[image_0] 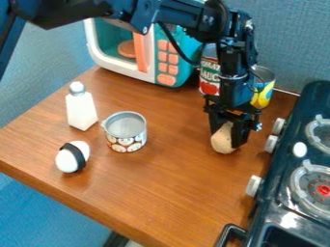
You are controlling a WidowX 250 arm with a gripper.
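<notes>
Camera view: pincer (226, 131) hangs near-vertical over the right part of the desk (161, 181), clamped on a tan potato-like lump (222, 141). One finger on each side, lump's lower end sticking out below the tips. It's at or just above the desk surface, can't tell if touching. Sits left of the stove (280, 193) knobs, in front of the two cans.

Handling, my read: light if it's a toy, firm, little give, not fragile. Matte skin should grip OK, but rounded sides on narrow fingers mean it could pivot or squirt downward if the hold is off-centre. Best hold is across the fat middle, flat of the fingers on opposite sides, moderate squeeze. Current hold looks a bit high, more mass below the tips than I'd like.

Around it: red-labelled can (209, 77) directly behind the arm, yellow-and-blue can (263, 92) just beside it on the stove side. Toy microwave (140, 54) at the back, round brown piece (127, 48) inside. Small metal pot (126, 130) with a patterned side, upright, mid-desk, well apart from the pincer. White bottle (80, 110) with grey cap upright left of the pot; white egg-shaped thing (66, 161) with black band nearer the front edge.
</notes>
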